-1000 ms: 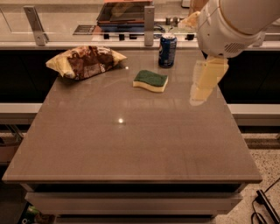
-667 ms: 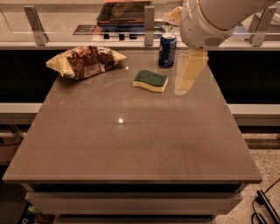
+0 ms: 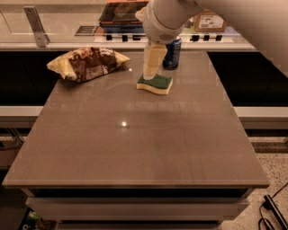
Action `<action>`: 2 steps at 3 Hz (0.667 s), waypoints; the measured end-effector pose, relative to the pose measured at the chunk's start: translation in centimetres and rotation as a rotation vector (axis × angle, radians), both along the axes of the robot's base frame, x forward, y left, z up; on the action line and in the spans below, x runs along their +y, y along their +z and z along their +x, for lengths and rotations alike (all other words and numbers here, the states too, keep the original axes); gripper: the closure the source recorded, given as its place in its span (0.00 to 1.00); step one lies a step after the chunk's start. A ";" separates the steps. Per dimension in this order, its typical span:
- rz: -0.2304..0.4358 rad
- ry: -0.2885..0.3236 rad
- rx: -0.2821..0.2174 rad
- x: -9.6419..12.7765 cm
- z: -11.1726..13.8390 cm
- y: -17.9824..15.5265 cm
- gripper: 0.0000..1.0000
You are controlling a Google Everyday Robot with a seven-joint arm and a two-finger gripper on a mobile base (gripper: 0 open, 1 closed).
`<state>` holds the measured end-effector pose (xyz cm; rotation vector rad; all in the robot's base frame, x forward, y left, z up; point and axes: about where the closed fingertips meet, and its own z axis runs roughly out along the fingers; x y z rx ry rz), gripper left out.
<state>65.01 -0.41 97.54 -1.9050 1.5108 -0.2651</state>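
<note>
My gripper [image 3: 152,72] hangs from the white arm at the top centre, its cream fingers pointing down just over the left end of a yellow sponge with a green top [image 3: 155,84]. The sponge lies flat on the brown table [image 3: 135,143], toward the far side. Behind the gripper, half hidden by it, stands a blue drink can [image 3: 173,53]. A brown and yellow chip bag [image 3: 85,63] lies at the table's far left. Nothing is seen held in the gripper.
Beyond the table runs a light counter with a dark tray [image 3: 121,13], a cardboard box [image 3: 208,20] and a metal bracket [image 3: 36,24]. A black cable [image 3: 272,211] lies on the speckled floor at the lower right.
The arm has swung left across the far side of the table, from the right edge to just above the sponge. Sponge, can and bag have stayed put.
</note>
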 end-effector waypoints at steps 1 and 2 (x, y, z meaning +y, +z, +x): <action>0.000 0.000 0.000 0.0 0.0 0.0 0.00; -0.003 0.020 -0.037 1.2 1.8 -0.3 0.00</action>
